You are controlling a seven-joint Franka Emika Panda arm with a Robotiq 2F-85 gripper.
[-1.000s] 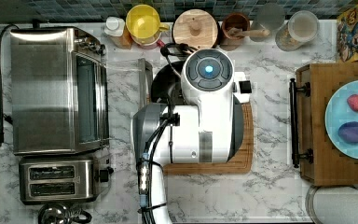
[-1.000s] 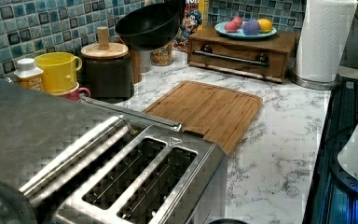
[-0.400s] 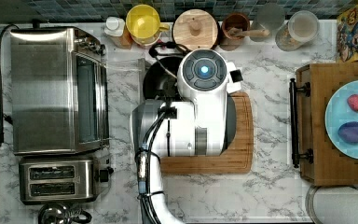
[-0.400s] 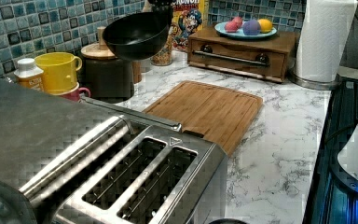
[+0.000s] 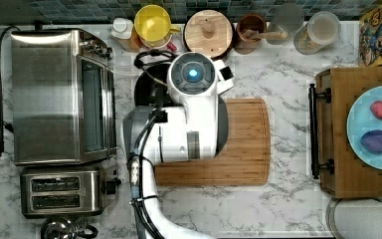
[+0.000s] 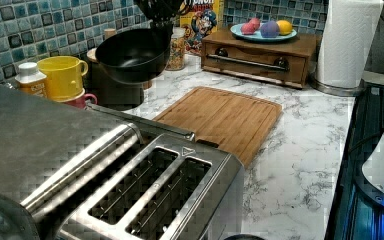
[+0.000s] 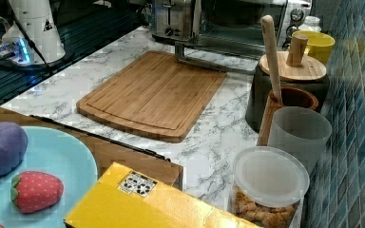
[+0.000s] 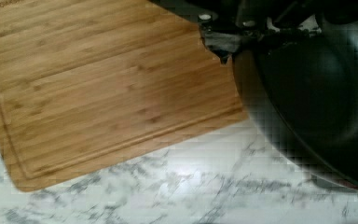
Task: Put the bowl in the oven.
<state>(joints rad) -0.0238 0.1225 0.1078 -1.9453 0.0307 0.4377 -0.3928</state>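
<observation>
We read no clear label. Gripper [image 6: 164, 20] clamped on the bowl [image 6: 132, 54] rim, lifted at the cutting board's [image 6: 220, 117] 10 o'clock; yellow cup [image 6: 63, 77] beside, oven [image 5: 62, 97] apart.

In the top view: oven [image 5: 62, 97] at the top view's left, two-slot toaster [image 5: 62, 192] just below it, cutting board [image 5: 241, 144] mid-counter. Bowl [image 5: 144, 89] between oven and board, held in the air, tilted in the left view, apparently over the marble. Cup [image 5: 152, 22] and lidded canister [image 5: 208, 32] along the tiled wall. Fruit plate [image 5: 373, 127] on a wooden box at the top view's right.
</observation>
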